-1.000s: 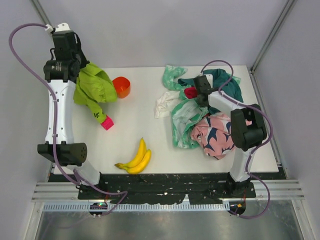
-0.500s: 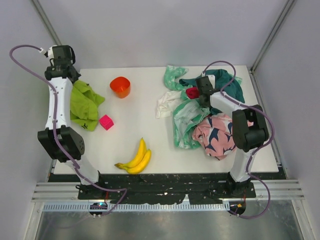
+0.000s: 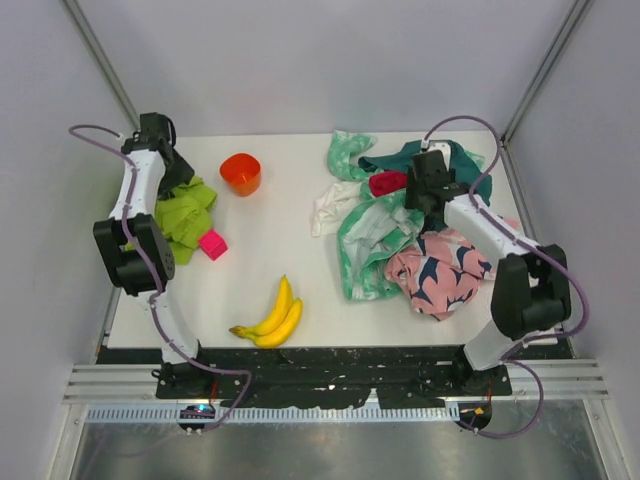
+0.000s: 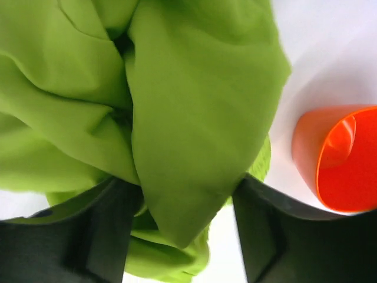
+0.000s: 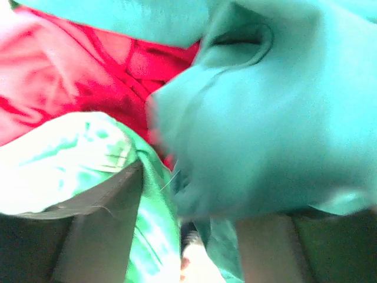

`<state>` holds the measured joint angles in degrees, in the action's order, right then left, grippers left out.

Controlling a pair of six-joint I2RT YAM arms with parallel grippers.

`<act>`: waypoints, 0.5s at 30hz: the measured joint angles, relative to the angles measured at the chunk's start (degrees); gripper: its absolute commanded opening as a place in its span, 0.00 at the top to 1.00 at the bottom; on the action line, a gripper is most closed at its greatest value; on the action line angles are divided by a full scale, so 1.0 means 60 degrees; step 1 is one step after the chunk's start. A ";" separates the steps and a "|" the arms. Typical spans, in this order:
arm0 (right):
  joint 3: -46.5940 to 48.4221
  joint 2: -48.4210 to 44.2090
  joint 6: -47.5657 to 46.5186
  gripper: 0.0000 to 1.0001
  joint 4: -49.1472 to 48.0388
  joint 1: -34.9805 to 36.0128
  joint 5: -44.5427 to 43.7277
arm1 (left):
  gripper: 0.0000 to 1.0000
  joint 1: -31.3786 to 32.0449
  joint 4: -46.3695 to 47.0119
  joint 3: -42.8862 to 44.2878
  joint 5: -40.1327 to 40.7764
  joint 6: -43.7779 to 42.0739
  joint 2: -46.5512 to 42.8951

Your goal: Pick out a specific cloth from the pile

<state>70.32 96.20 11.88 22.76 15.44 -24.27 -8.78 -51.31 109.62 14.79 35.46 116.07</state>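
Observation:
The cloth [image 3: 186, 214], plain lime green, lies crumpled at the table's left edge beside a pink cube. My left gripper [image 3: 177, 181] sits at its far end. In the left wrist view the cloth [image 4: 194, 118] fills the left and middle of the frame. A fold of it hangs between the spread fingers of the left gripper [image 4: 182, 221], clear of the right finger, so the jaws are open. The pile [image 3: 400, 235] of mixed fabrics is at the right. My right gripper [image 3: 426, 193] is low over its far part. Its fingers stand apart around teal fabric [image 5: 265, 118] and mint patterned fabric [image 5: 147, 224] at the right gripper [image 5: 188, 206].
An orange cup [image 3: 241, 173] stands just right of the lime cloth and shows as the orange cup [image 4: 344, 159] in the left wrist view. A pink cube [image 3: 212, 244] touches the cloth's near side. Two bananas [image 3: 272, 314] lie near the front centre. Walls close in left, back and right.
The left arm swung down over the lime cloth. The lime cloth went from hanging in the air to lying on the table, and the left jaws opened. The right jaws also opened and shifted slightly right.

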 measured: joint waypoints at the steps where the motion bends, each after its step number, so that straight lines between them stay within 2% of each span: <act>1: -0.0033 -0.0430 -0.0022 0.20 0.0073 -0.0025 0.0058 | 0.01 0.0018 0.0000 -0.0353 -0.0022 0.0087 -0.0240; 2: -0.0036 -0.0827 -0.0058 0.01 0.0131 -0.0040 0.0109 | 0.00 0.0044 -0.0062 -0.0586 -0.0044 0.0036 -0.0470; 3: -0.0036 -0.1300 -0.0058 0.05 0.0157 -0.0058 0.0157 | 0.00 0.0102 -0.0087 -0.0874 -0.0040 0.0146 -0.0838; 7: -0.0022 -0.3217 0.0018 0.05 0.0142 -0.0080 0.0211 | 0.00 0.0718 -0.0120 -0.1574 0.0430 0.0149 -0.3366; 9: -0.0109 -0.4044 0.0109 0.05 0.0033 -0.0087 0.0193 | 0.00 0.1370 0.0153 -0.1916 0.0787 -0.0022 -0.5053; 12: -0.0834 -0.5672 0.0310 0.05 -0.0262 -0.0087 0.0036 | 0.00 0.2987 0.0976 -0.3031 0.1071 -0.0328 -0.8360; 15: -0.1854 -0.7242 0.0444 0.05 -0.0364 -0.0091 -0.0109 | 0.00 0.3504 0.1515 -0.4721 0.0918 -0.0415 -1.1216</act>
<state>59.20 52.75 14.55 20.58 14.90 -24.93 12.25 -42.22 81.30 20.29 32.97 48.77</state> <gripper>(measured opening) 0.952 0.994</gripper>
